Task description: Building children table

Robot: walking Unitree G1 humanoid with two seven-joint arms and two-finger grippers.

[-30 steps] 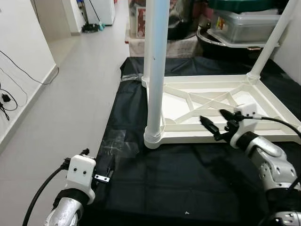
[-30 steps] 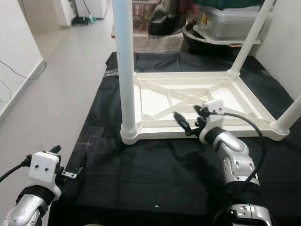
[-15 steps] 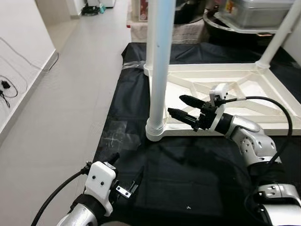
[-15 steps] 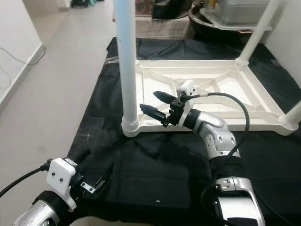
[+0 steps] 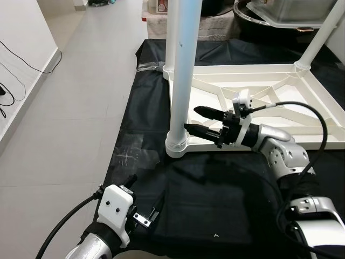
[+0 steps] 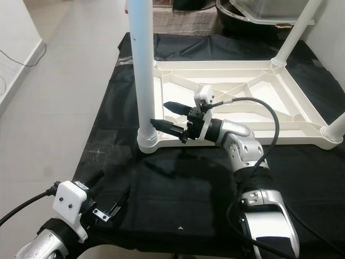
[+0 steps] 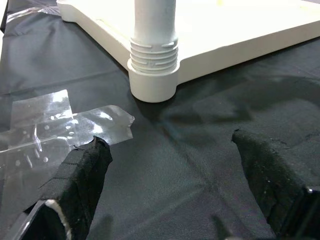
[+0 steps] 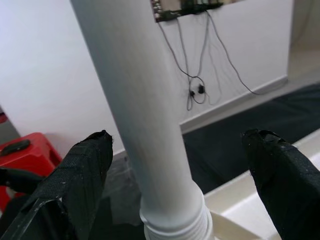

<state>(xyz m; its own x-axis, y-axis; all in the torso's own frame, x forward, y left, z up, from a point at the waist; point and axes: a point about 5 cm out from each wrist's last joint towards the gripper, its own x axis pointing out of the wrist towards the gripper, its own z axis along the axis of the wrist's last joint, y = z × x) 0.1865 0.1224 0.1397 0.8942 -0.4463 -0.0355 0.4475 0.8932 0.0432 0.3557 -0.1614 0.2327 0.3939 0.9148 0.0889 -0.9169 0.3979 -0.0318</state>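
The children table [image 5: 259, 102] lies upside down on the black sheet [image 5: 215, 205] on the table top so its legs go in from above, and I bring the right end effector [image 5: 195, 120], fingers wide apart, beside the near leg [image 5: 181, 70], while the left end effector [image 5: 145, 208] waits low, also wide.

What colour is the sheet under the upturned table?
Black. The sheet under the white plastic table shows best in the left eye view.
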